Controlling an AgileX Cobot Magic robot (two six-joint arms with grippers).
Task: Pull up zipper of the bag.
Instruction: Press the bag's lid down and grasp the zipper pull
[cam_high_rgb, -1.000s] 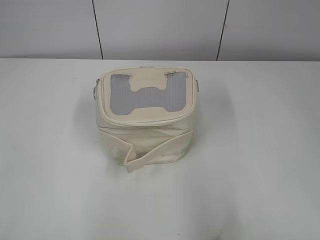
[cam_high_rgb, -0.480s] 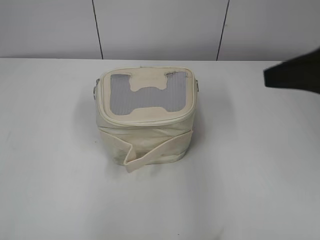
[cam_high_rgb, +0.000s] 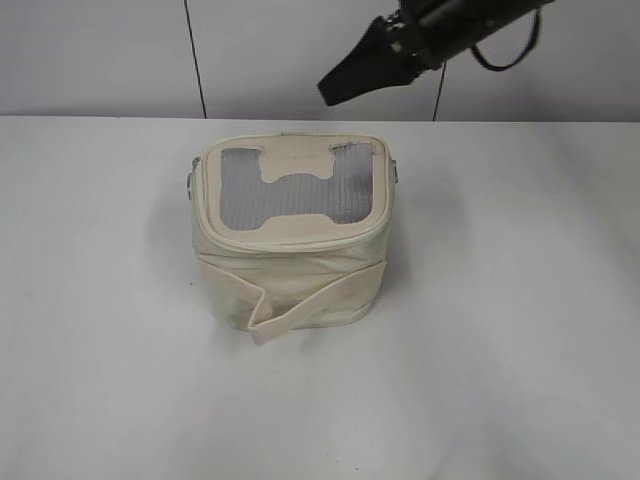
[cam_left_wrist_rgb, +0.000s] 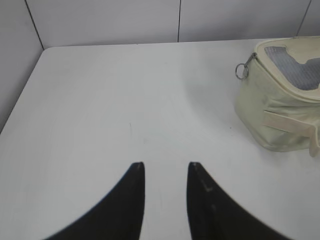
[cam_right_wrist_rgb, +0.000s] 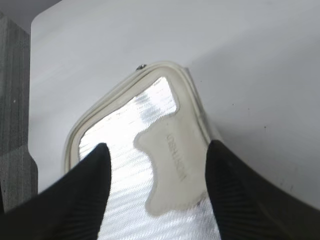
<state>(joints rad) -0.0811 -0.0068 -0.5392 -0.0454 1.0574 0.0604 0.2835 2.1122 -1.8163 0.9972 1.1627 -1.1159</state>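
The cream bag (cam_high_rgb: 290, 240) stands mid-table, its grey mesh lid with a bone-shaped patch facing up. The cream zipper (cam_high_rgb: 290, 246) runs round the lid rim. A silver slider with a ring pull hangs at the bag's left side (cam_high_rgb: 189, 183) and shows in the left wrist view (cam_left_wrist_rgb: 242, 71); another small metal piece sits at the right side (cam_high_rgb: 397, 170). My right gripper (cam_high_rgb: 340, 85) is open, high above the bag's back right; in its wrist view the lid (cam_right_wrist_rgb: 150, 165) lies below the open jaws (cam_right_wrist_rgb: 156, 150). My left gripper (cam_left_wrist_rgb: 165, 167) is open over bare table left of the bag (cam_left_wrist_rgb: 280, 95).
The white table (cam_high_rgb: 520, 330) ends at a grey panelled wall (cam_high_rgb: 300, 50) behind the bag. The table's left edge shows in the left wrist view (cam_left_wrist_rgb: 22, 95).
My right arm has swung in from the right edge to high above the bag's back right. The bag has not moved.
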